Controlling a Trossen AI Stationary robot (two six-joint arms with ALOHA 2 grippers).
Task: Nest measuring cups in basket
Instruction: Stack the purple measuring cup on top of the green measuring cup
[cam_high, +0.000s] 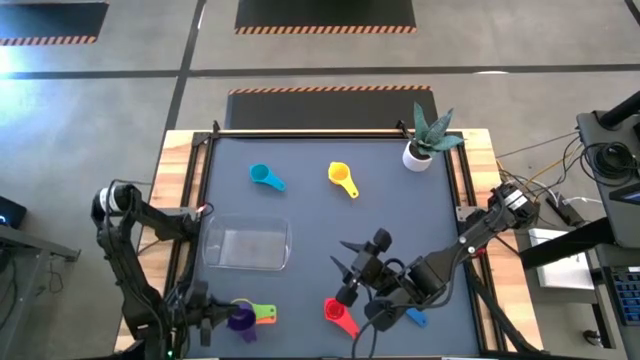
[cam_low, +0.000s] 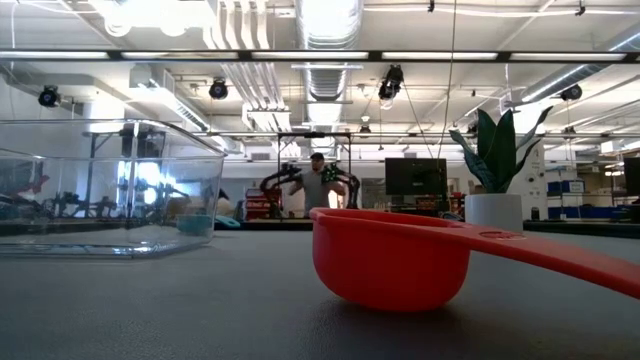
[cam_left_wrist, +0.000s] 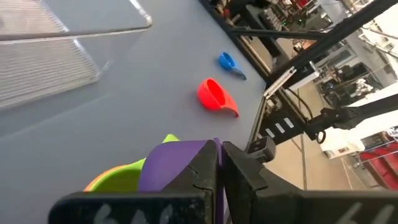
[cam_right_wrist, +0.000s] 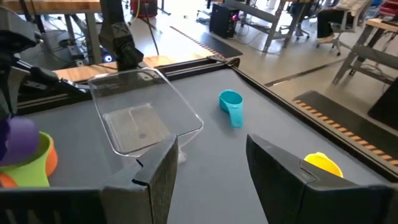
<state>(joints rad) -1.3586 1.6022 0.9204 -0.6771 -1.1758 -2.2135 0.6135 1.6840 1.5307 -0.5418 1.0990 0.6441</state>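
The left gripper (cam_high: 222, 318) sits low at the near left corner of the bench (cam_high: 320, 200), its fingers (cam_left_wrist: 205, 163) pinched tight on the purple cup (cam_high: 241, 320). That cup is held over the green cup (cam_high: 262, 312), which sits in the orange cup (cam_high: 268, 320), these two stacked together just in front of the basket (cam_high: 246, 245). The basket lies on the left half of the bench, clear and with nothing in it.

The right gripper (cam_high: 352, 268) hovers over the near middle of the bench, its fingers (cam_right_wrist: 160, 174) parted with nothing between them. The red cup (cam_high: 338, 314) stands on the bench just below it, handle pointing toward the near right. The blue cup (cam_high: 416, 318) lies a little further right, partly behind the right arm.

Farther back, the cyan cup (cam_high: 266, 177) and the yellow cup (cam_high: 342, 178) rest apart from each other. A white pot with a spiky green plant (cam_high: 428, 140) stands at the far right corner. Beyond the bench, a person (cam_low: 318, 184) stands in the room.
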